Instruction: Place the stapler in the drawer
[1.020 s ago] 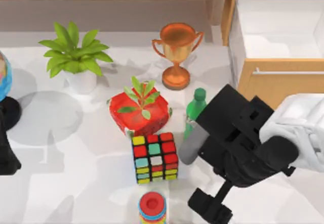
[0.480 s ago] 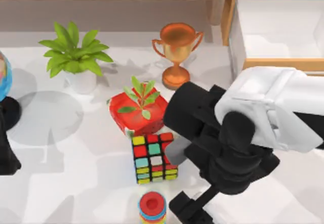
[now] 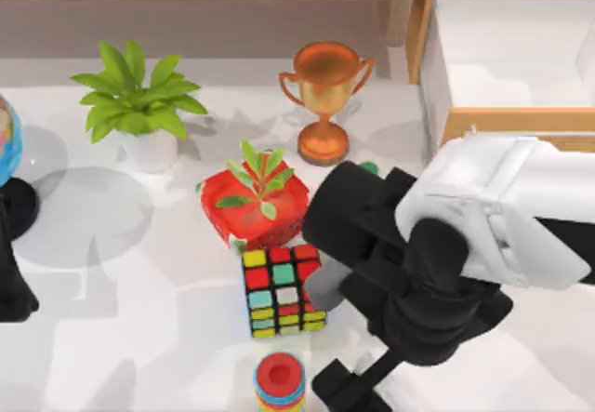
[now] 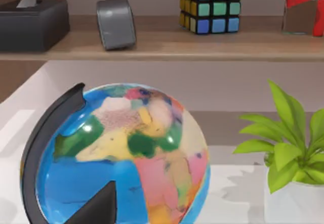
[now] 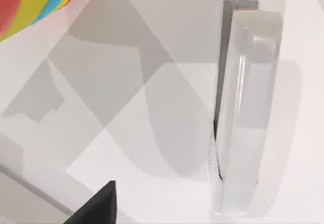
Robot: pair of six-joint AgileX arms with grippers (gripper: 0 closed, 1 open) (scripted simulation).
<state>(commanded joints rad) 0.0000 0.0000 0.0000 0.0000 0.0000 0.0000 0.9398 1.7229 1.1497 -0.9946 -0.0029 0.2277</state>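
Note:
The stapler (image 5: 243,107) is a pale grey-white wedge with a dark lower edge, lying on the white table in the right wrist view, a short way off from my right gripper and free of it. From above, my right arm covers the spot where it lies. My right gripper (image 3: 349,384) hangs low near the table's front edge, right of the ring toy. The drawer (image 3: 521,122) stands pulled out at the back right, tan front and white inside. My left arm (image 3: 14,286) is parked at the left edge.
Close to the right arm are a colour cube (image 3: 284,289), a red box with a sprig (image 3: 256,206), a ring-stack toy (image 3: 279,379) and a green bottle's cap (image 3: 370,166). Further back stand a bronze trophy (image 3: 325,96) and a potted plant (image 3: 139,105); a globe (image 4: 121,158) sits left.
My right arm has swung left and back over the middle of the table, now covering the green bottle and the drawer's front. The table's objects have not moved.

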